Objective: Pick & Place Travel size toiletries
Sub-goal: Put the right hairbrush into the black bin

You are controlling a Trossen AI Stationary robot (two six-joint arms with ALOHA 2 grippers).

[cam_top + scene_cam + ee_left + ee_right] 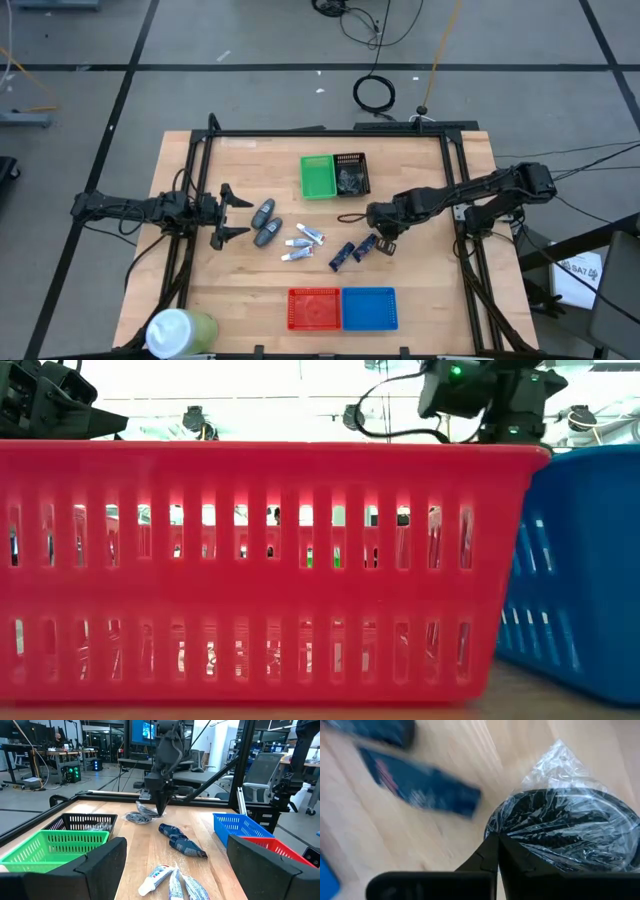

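while the right gripper (pixel 497 851) is pinching shut on the wrapped grey round piece (pixel 570 827) — dark navy tubes (pixel 352 250) are lying just beside — the left gripper (pixel 228 214) is waiting open.

Even bright light; right wrist view motion-blurred; low view backlit.

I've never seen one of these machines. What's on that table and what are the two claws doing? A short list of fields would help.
Left claw: open, empty, beside the two grey oval containers
Right claw: shut, tip down at a plastic-wrapped round piece
Mid-table: white-silver tubes, two navy tubes
Far trays: green tray, black tray with items inside
Near trays: red tray, blue tray
Near-left corner: pale green cylinder
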